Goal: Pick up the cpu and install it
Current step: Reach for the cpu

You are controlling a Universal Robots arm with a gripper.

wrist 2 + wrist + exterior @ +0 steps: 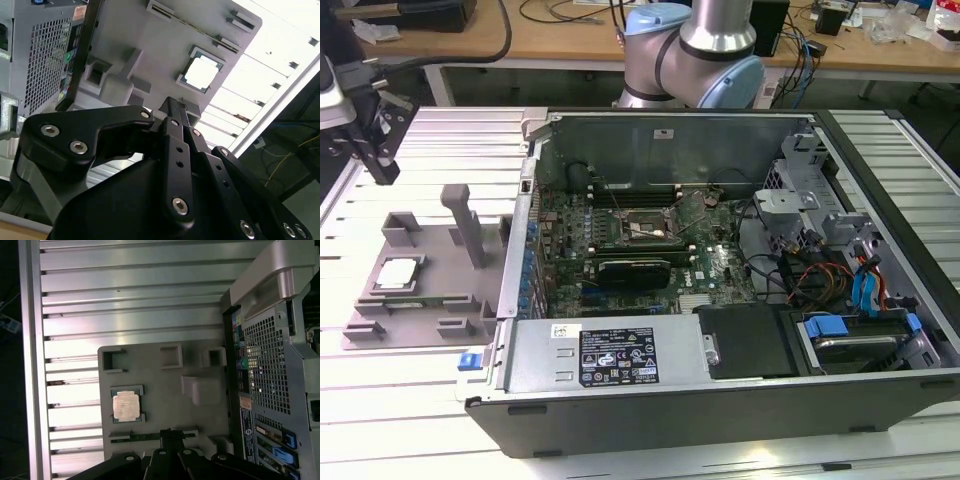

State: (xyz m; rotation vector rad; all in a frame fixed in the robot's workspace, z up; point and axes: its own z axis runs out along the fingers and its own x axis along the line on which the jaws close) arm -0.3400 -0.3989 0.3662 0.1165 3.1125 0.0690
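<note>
At the exterior view's left, low in the frame, the cpu (398,273) lies flat in a pocket of the tray (440,300) on the counter (430,130). My gripper (382,170) hangs higher in that frame, well apart from it, its fingers (165,442) pressed together with nothing between them.

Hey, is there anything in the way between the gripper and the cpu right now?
Nothing visible. The cpu lies uncovered in its pocket on the grey tray, with open air between it and the gripper. The tray's upright post stands aside, toward the computer case.
</note>
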